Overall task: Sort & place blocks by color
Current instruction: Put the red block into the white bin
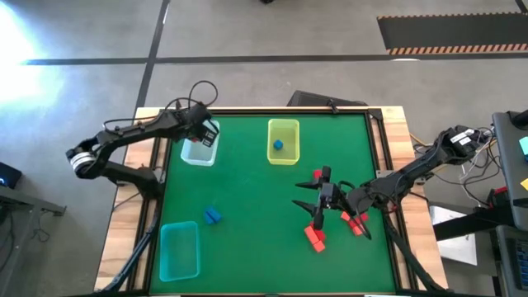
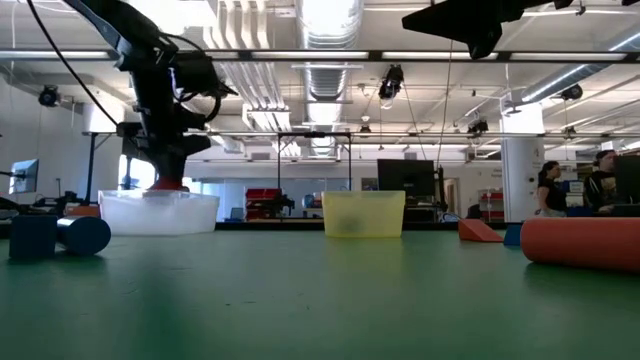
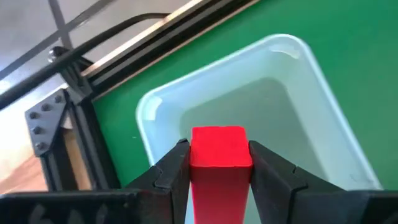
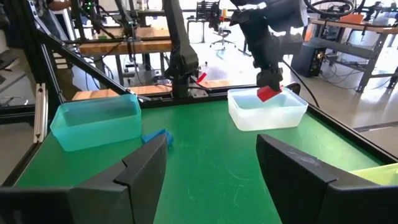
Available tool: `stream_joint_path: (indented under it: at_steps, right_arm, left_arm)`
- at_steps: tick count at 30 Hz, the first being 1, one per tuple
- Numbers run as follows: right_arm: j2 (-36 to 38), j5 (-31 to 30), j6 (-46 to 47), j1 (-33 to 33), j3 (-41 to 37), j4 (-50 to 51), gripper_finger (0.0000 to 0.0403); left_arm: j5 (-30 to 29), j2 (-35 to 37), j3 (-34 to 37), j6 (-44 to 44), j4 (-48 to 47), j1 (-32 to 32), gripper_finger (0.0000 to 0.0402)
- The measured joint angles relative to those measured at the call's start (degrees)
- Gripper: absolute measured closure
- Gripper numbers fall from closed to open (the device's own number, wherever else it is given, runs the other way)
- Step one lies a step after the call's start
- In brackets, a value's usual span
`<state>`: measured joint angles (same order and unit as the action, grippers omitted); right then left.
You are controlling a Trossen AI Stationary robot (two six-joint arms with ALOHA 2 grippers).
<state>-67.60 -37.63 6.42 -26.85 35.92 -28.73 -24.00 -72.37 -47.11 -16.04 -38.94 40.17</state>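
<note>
My left gripper [image 1: 202,132] hangs over the pale blue tray [image 1: 198,150] at the far left, shut on a red block [image 3: 217,149]. The block sits just above the tray's rim in the low view [image 2: 170,185]. My right gripper [image 1: 310,202] is open and empty, high over the mat above several red blocks [image 1: 315,238]. Two more red blocks lie at its right [image 1: 355,221] and one at its far side [image 1: 317,174]. Blue blocks [image 1: 213,216] lie on the mat at the left. One blue block [image 1: 278,145] lies in the yellow-green tray [image 1: 283,157]. My left gripper pinches the red block by two opposite sides [image 3: 194,163] between its two fingers [image 3: 171,171]. The fingers point down from above. The block's lower end [image 3: 217,146] sticks out past the fingertips, lifted clear over the inside of the pale blue tray [image 3: 249,106].
A teal tray [image 1: 179,250] stands at the near left corner. The table's raised black frame [image 1: 375,148] runs round the green mat. In the low view a red block [image 2: 580,242] and blue blocks [image 2: 60,236] lie close to the camera. People sit in the room behind [image 2: 548,188].
</note>
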Motion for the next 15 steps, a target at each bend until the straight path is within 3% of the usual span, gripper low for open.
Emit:
stream_joint_path:
  at_steps: [8, 15]
  right_arm:
    - [0.0, 0.0, 0.0, 0.0, 0.0, 0.0, 0.0166]
    - [-0.02, 0.0, 0.02, 0.0, 0.0, 0.04, 0.0165]
  left_arm:
    - [2.31, -2.54, 0.65, -0.7, 0.94, 1.46, 0.0286]
    - [1.9, -4.01, 0.37, -1.18, 0.98, 1.46, 0.021]
